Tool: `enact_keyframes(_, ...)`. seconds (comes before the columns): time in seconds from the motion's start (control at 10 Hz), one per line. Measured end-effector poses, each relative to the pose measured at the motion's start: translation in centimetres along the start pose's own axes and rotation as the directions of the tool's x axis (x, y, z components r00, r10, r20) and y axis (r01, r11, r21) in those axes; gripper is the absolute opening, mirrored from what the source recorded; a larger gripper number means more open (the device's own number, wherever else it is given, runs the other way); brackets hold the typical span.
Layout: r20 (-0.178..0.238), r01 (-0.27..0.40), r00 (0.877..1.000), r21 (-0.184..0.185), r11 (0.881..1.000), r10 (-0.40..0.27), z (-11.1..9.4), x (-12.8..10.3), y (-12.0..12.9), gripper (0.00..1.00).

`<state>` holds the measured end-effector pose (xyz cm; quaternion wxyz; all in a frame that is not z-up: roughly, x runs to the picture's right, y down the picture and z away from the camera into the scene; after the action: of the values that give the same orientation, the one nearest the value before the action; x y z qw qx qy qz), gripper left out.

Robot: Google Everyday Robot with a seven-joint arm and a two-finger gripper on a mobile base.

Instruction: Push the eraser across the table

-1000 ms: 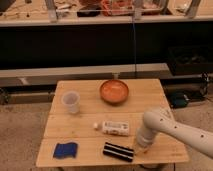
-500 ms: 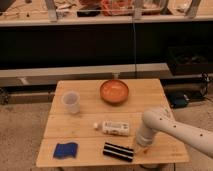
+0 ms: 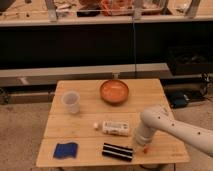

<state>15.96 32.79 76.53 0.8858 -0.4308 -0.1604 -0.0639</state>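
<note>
The eraser [image 3: 117,151] is a flat black block with pale stripes, lying near the front edge of the light wooden table [image 3: 150,92]. My gripper [image 3: 140,146] hangs at the end of the white arm, just right of the eraser's right end, down near the tabletop. Whether it touches the eraser I cannot tell.
A white bottle [image 3: 115,128] lies on its side just behind the eraser. A blue pad [image 3: 66,149] sits at the front left. A clear plastic cup [image 3: 71,101] stands at the back left and an orange bowl [image 3: 114,91] at the back middle. A dark shelf unit stands behind the table.
The gripper has barely moved and is still beside the eraser's right end. The eraser has shifted slightly left; the other objects have not visibly moved.
</note>
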Motion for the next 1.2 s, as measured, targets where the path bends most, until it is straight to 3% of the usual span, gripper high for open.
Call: enact_keyframes(1.2,-0.006,0.039,0.999,-0.015,0.999,-0.039,0.36,-0.53,-0.56,0.03)
